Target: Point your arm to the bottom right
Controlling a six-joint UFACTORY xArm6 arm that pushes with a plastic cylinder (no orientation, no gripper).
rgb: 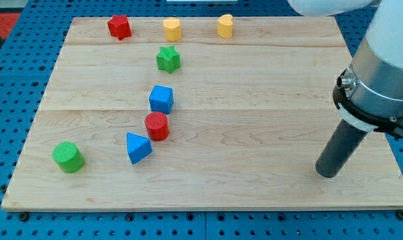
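Observation:
My tip [327,173] rests on the wooden board [254,133] near its bottom right corner, far from every block. The nearest blocks lie well to the view's left: a red cylinder [157,125], a blue cube [161,99] and a blue triangular block [138,147]. A green cylinder [68,157] sits at the bottom left. A green star [168,59] is in the upper middle. Along the top edge stand a red star [120,27] and two yellow blocks [172,29] [225,26].
The arm's grey body [384,73] hangs over the board's right edge. A blue pegboard surface [14,100] surrounds the board on all sides.

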